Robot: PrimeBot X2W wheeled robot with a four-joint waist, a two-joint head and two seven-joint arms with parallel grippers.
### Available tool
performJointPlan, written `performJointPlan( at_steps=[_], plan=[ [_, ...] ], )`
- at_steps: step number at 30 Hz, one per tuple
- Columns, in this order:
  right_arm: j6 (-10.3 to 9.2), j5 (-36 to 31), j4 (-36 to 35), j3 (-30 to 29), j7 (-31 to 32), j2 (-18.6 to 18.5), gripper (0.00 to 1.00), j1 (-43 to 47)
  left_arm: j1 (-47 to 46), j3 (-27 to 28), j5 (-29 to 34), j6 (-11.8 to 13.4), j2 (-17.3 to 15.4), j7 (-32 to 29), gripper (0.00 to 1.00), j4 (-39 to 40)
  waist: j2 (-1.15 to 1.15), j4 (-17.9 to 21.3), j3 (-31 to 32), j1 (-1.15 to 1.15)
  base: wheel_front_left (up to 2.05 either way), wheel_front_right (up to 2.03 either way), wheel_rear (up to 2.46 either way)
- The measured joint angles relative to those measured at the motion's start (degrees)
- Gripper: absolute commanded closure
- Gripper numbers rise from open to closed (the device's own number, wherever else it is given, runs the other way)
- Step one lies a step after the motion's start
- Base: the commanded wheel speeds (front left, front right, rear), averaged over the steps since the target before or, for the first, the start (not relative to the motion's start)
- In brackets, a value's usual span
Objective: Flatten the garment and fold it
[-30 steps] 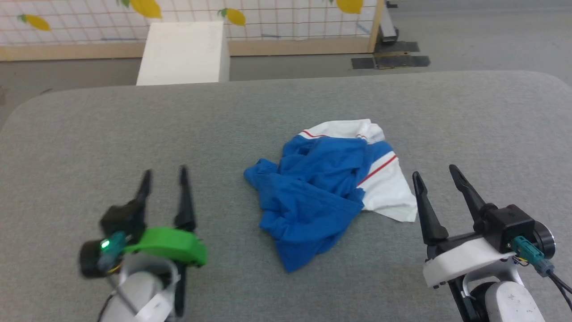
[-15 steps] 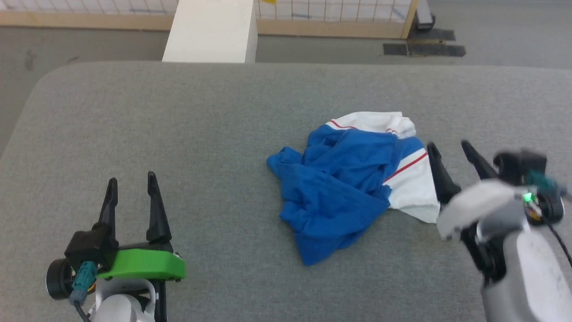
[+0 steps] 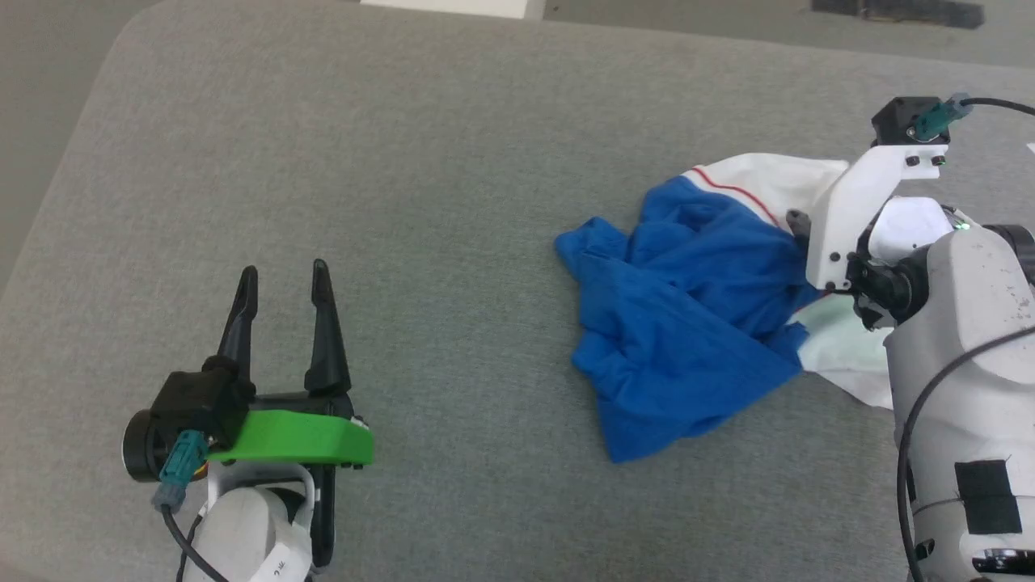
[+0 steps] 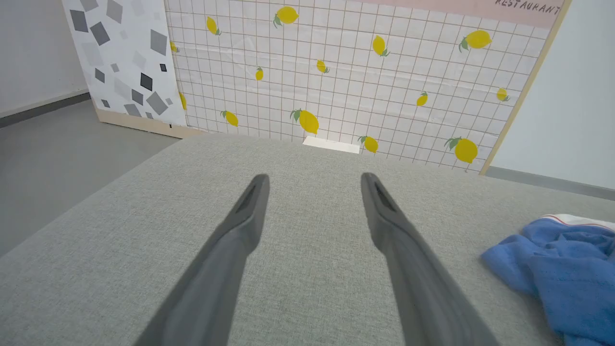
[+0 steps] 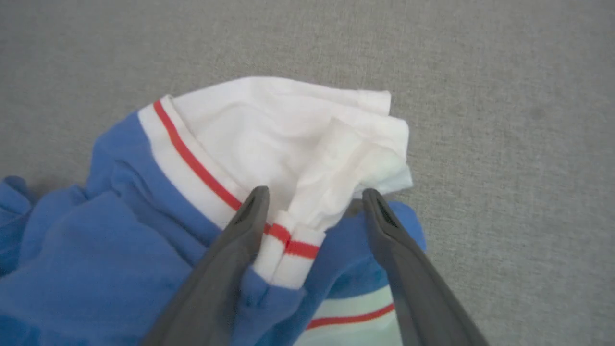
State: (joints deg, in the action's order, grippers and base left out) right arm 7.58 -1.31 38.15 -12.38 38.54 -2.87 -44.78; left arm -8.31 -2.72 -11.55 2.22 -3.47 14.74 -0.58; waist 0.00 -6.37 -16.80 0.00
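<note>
Two grippers gaped wide, holding nothing: left gripper (image 3: 280, 275) by the bench's (image 3: 404, 162) near edge, right gripper (image 5: 312, 197) straddling the bunched white sleeve (image 5: 288, 139) of the shirt (image 3: 679, 323). It was soft, light knit, we judged, best pinched there.

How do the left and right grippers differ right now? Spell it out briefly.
The left gripper hovers over the bare grey surface, well clear of the garment; the right gripper is down on it, jaws straddling a bunched white fold. The left gripper sits on a green mount; the right gripper on a white mount. Both are open, gripping nothing.
</note>
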Motion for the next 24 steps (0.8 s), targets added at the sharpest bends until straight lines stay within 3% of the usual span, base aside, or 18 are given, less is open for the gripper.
performJointPlan(
  at_steps=[2,3,5,9,12,15,20,24],
  plan=[
    [0.00,-1.46,1.79,-0.58,2.72,-0.05,0.04,-0.58,-0.15,-0.11,0.01,-0.22,0.10,0.00,0.00,-0.19,0.00,-0.97,-0.67,0.00,0.00,0.00,0.00],
    [0.00,-1.76,2.63,-0.79,3.87,-0.03,0.59,-0.74,-0.16,-0.18,0.03,-0.23,0.13,-0.01,0.00,-0.37,0.00,-1.47,-0.94,0.00,0.00,0.00,0.00],
    [-0.01,-1.40,3.24,-0.52,4.36,-0.11,1.00,-1.03,-0.16,-0.22,0.08,-0.30,0.16,0.00,0.00,-0.73,0.00,-2.24,-1.21,0.00,0.00,0.00,0.00],
    [-0.01,2.63,1.81,3.63,-2.55,-0.19,1.00,-1.07,-0.01,-0.15,0.20,-0.66,0.25,0.00,0.00,-1.48,0.00,-2.75,-0.46,0.00,0.00,0.00,0.00],
    [-0.01,5.97,-2.43,12.41,-10.55,-0.31,1.00,-0.66,0.24,0.08,0.58,-0.74,0.29,0.00,0.00,-2.19,0.00,-2.67,0.81,0.00,0.00,0.00,0.00],
    [0.00,7.57,-9.60,25.28,-15.12,-0.10,1.00,2.47,1.32,0.67,1.15,-0.94,0.31,0.00,0.00,-2.48,0.00,-2.22,2.83,0.00,0.00,0.00,0.00],
    [0.00,9.28,-18.15,42.03,-13.05,0.10,1.00,11.60,3.33,1.80,2.00,-1.64,0.32,0.00,0.00,-2.82,0.00,-1.00,6.46,0.00,0.00,0.00,0.00],
    [0.00,11.29,-21.82,49.83,-8.95,-1.12,1.00,18.75,3.92,1.89,2.14,-1.76,0.33,0.00,0.00,-3.05,0.00,-0.18,9.02,0.00,0.00,0.00,0.00]
  ],
)
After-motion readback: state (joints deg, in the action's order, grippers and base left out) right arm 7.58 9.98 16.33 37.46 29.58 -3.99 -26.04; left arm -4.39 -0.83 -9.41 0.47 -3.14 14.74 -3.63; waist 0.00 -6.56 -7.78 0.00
